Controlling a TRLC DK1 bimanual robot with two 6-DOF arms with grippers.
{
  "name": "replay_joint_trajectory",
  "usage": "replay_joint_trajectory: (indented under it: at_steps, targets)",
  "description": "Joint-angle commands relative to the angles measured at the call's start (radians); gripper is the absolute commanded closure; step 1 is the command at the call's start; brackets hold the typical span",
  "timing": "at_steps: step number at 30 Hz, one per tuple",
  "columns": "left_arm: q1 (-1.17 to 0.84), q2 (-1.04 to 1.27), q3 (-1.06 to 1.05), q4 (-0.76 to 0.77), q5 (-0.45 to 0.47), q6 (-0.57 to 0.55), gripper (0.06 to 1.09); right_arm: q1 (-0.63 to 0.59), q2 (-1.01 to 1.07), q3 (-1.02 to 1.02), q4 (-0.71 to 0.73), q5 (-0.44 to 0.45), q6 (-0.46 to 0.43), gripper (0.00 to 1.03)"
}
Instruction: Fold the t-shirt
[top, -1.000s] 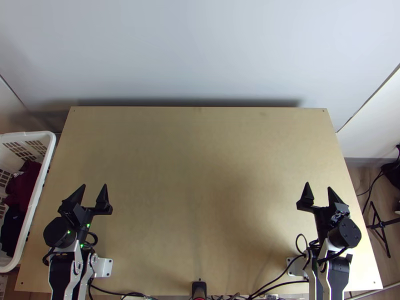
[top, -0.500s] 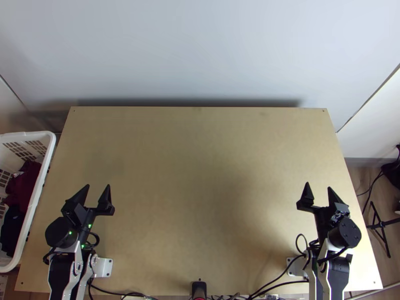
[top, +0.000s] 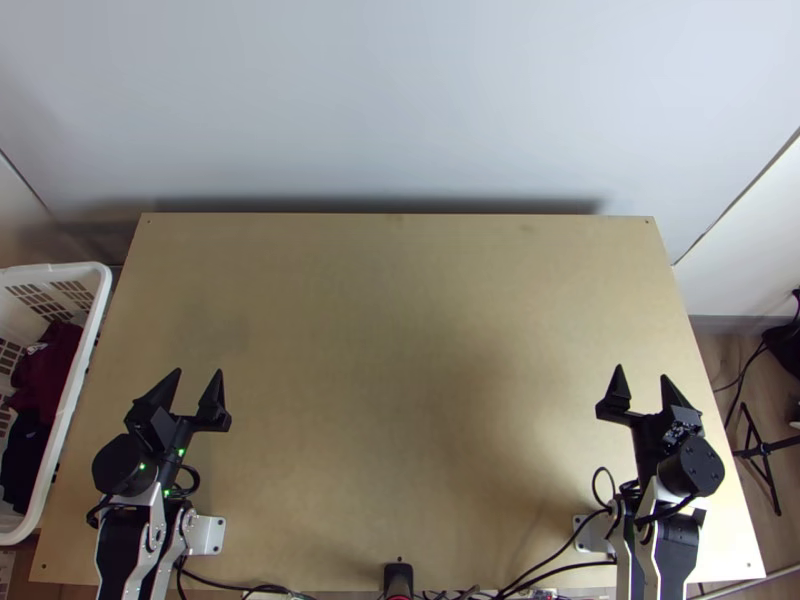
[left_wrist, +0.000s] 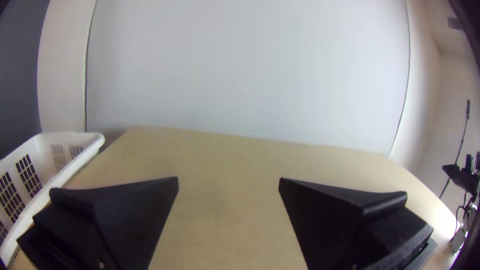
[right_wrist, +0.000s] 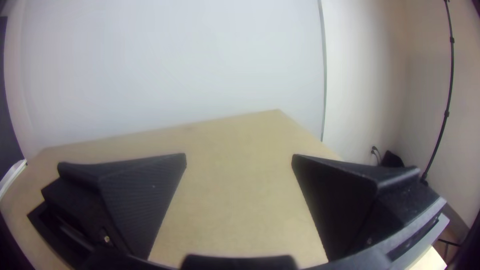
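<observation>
Over the table's near left part, my left gripper (top: 198, 372) stands open with nothing between its fingers. My right gripper (top: 641, 370) is likewise open and holds nothing, over the near right part. In the left wrist view the left gripper (left_wrist: 229, 179) has its two black fingers wide apart above bare wood. The right gripper (right_wrist: 239, 155) in the right wrist view shows the same wide gap. Dark red cloth (top: 50, 372) and black cloth (top: 25, 455) lie bunched in the basket at the left; whether either is a t-shirt I cannot tell.
The wooden table (top: 400, 320) spans between both arms. A white basket (top: 82, 370) stands against its left edge. Behind the far edge rises a pale wall (top: 400, 100). Cables (top: 555, 548) run along the near edge, and a black stand (top: 762, 450) is on the floor at the right.
The left gripper has shifted slightly to the right in the top view. The right gripper has moved a tiny bit right as well. Both have stayed open.
</observation>
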Motion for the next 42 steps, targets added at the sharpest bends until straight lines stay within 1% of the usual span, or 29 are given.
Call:
replay_joint_trajectory:
  at_steps: [1, 4, 8, 12, 15, 18, 24, 29, 32, 35, 38, 42]
  targets:
    - [0.007, 0.002, -0.001, -0.002, -0.008, 0.106, 0.11, -0.013, 0.001, 0.001, 0.000, 0.004, -0.010, 0.05]
    - [0.008, 0.002, -0.001, -0.005, -0.011, 0.112, 0.11, -0.011, -0.001, 0.001, 0.001, 0.004, -0.013, 0.05]
    - [0.007, 0.001, -0.001, -0.005, -0.017, 0.115, 0.11, -0.005, 0.002, 0.000, -0.005, 0.004, -0.048, 0.05]
    - [0.014, 0.002, -0.001, -0.005, -0.015, 0.114, 0.11, 0.072, 0.002, 0.000, -0.003, 0.006, -0.057, 0.05]
    - [0.011, 0.010, -0.001, -0.007, -0.017, 0.111, 0.11, 0.096, 0.002, 0.000, -0.005, 0.007, -0.057, 0.05]
    - [-0.007, 0.018, -0.001, -0.008, -0.017, 0.103, 0.11, 0.093, 0.008, 0.000, -0.008, 0.033, -0.057, 0.07]
    - [-0.013, 0.029, -0.001, -0.008, -0.017, 0.100, 0.11, 0.075, 0.002, 0.000, -0.009, 0.035, -0.059, 0.07]
    - [-0.012, 0.032, -0.001, -0.011, -0.017, 0.088, 0.11, 0.098, 0.004, 0.000, -0.009, 0.035, -0.056, 0.07]
    - [-0.003, 0.035, -0.001, -0.011, -0.017, 0.088, 0.11, 0.124, 0.008, 0.000, -0.009, 0.035, -0.054, 0.10]
    - [-0.007, 0.055, -0.001, -0.011, -0.017, 0.086, 0.11, 0.132, 0.005, 0.000, -0.009, 0.035, -0.056, 0.10]
    - [-0.003, 0.002, -0.001, -0.011, -0.017, 0.088, 0.11, 0.135, 0.004, 0.000, -0.009, 0.036, -0.059, 0.10]
    - [0.005, 0.001, -0.001, -0.010, -0.017, 0.086, 0.11, 0.130, 0.002, 0.000, -0.009, 0.036, -0.070, 0.10]
